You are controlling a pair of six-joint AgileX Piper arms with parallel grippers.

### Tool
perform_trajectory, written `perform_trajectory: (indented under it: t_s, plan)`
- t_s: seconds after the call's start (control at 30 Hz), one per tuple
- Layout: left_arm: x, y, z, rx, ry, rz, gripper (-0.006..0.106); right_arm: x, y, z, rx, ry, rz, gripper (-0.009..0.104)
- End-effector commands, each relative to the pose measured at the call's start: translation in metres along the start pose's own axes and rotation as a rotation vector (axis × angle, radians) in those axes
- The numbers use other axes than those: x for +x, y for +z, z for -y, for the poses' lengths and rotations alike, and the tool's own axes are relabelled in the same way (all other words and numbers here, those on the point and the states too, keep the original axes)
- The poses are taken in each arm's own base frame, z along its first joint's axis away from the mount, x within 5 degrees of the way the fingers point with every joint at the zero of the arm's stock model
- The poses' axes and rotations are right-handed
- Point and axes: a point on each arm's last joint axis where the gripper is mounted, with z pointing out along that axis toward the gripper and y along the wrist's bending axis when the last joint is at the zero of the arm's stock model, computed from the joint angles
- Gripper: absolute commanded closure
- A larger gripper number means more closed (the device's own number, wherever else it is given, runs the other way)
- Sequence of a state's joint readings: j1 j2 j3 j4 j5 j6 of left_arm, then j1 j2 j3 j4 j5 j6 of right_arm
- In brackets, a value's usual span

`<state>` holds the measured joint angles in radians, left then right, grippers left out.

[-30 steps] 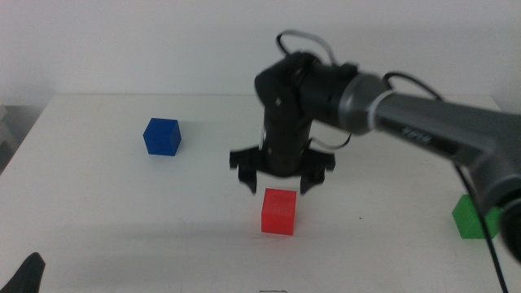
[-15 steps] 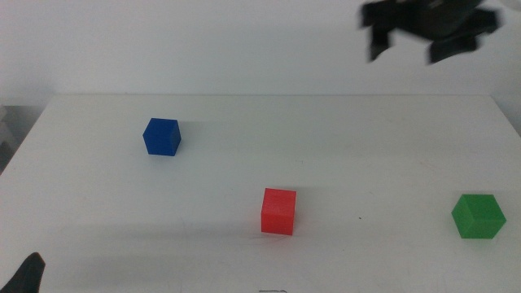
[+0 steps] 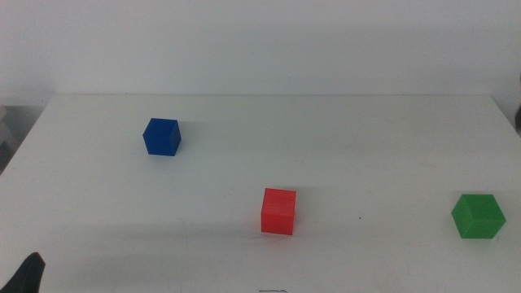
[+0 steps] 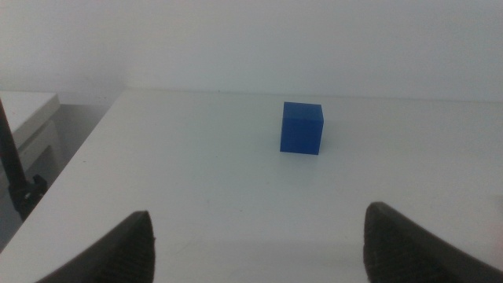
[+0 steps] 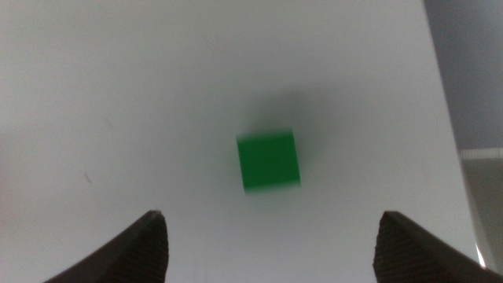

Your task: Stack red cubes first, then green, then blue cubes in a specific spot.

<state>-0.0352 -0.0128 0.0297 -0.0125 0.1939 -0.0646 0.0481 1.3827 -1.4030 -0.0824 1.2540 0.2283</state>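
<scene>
The red cube point(image 3: 278, 211) sits alone on the white table, front of centre. The blue cube point(image 3: 161, 137) sits at the back left. The green cube point(image 3: 478, 216) sits at the front right. My right gripper point(image 5: 272, 214) is out of the middle view. It is open and empty, high above the green cube point(image 5: 268, 161), which shows between its jaws. My left gripper point(image 4: 259, 214) is open and empty and waits low at the table's front left corner. The blue cube point(image 4: 302, 128) lies well ahead of it.
The table's right edge point(image 5: 452, 118) runs close to the green cube. A dark cable point(image 4: 14, 169) and a white shelf point(image 4: 27, 118) stand off the table's left side. One dark tip of the left gripper point(image 3: 29, 273) shows at the middle view's bottom left.
The right arm has risen from just above the red cube, swung up and right, and left the middle view. The red cube stays where it was. The left arm has not moved.
</scene>
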Motion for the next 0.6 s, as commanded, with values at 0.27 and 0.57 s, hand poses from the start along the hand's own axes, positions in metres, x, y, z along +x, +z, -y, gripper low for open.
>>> perform_trajectory:
  t_s: [0.27,0.57]
  plan:
    - [-0.009,-0.002,0.001,0.011,-0.013,0.097,0.012,0.025,0.027,0.005,0.01,-0.073,-0.065,0.028]
    - [-0.009,-0.002,0.001,0.011,-0.013,0.097,0.012,0.014,0.073,0.0,0.015,-0.117,-0.174,0.028]
